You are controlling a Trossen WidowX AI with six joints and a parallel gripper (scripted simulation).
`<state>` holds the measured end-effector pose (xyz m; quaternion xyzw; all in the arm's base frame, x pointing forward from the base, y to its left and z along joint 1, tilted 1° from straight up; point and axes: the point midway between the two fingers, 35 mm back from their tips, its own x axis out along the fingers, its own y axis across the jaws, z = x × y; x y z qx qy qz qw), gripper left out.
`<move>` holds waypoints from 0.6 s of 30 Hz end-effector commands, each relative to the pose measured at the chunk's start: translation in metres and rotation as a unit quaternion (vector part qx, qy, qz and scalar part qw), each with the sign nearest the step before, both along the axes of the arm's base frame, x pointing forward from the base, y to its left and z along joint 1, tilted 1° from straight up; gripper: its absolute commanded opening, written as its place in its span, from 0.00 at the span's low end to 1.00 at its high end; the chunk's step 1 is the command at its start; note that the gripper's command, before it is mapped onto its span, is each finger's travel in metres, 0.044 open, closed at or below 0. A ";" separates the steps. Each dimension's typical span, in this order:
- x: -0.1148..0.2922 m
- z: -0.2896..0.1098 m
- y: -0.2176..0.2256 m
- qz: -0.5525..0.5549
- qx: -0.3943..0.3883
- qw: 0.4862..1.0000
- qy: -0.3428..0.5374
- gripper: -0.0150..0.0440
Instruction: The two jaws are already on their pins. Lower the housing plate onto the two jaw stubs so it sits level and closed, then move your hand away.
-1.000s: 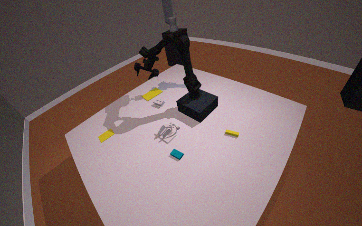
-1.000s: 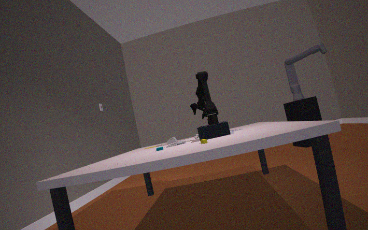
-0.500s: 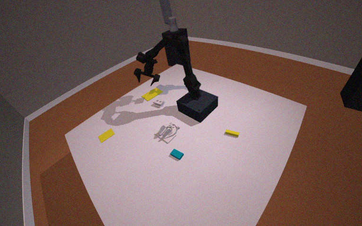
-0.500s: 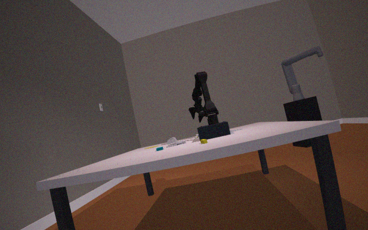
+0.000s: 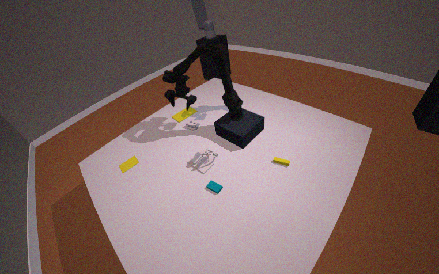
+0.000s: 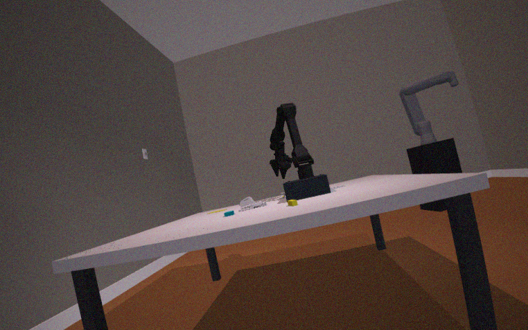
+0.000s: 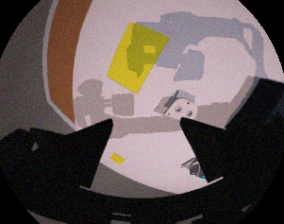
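Observation:
The housing plate (image 5: 192,123) (image 7: 183,110) is a small white piece with two round holes on its upper face. It lies on the table apart from the jaw assembly, with a grey part at its side in the wrist view. The white jaw assembly (image 5: 208,157) (image 6: 247,202) (image 7: 195,168) stands on a thin base nearer the table's middle; its stubs are too small to make out. My gripper (image 5: 180,107) (image 6: 280,177) (image 7: 146,121) is open and empty, pointing down high above the table, near the housing plate but off to its side.
A yellow slab (image 5: 179,117) (image 7: 120,70) lies beyond the housing plate. Another yellow slab (image 5: 128,164) (image 7: 117,158) lies to the left. A teal block (image 5: 214,186) (image 6: 229,213) lies near the jaws, and a yellow bar (image 5: 281,160) (image 6: 292,202) to the right. The arm's dark base (image 5: 238,128) (image 6: 307,187) stands close by.

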<state>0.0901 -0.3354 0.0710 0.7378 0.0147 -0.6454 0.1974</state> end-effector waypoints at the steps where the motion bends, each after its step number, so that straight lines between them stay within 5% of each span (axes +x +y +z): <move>1: 0.004 -0.008 0.016 -0.033 0.035 0.999 0.011 1.00; 18: 0.014 -0.020 0.066 -0.144 0.125 0.979 0.066 1.00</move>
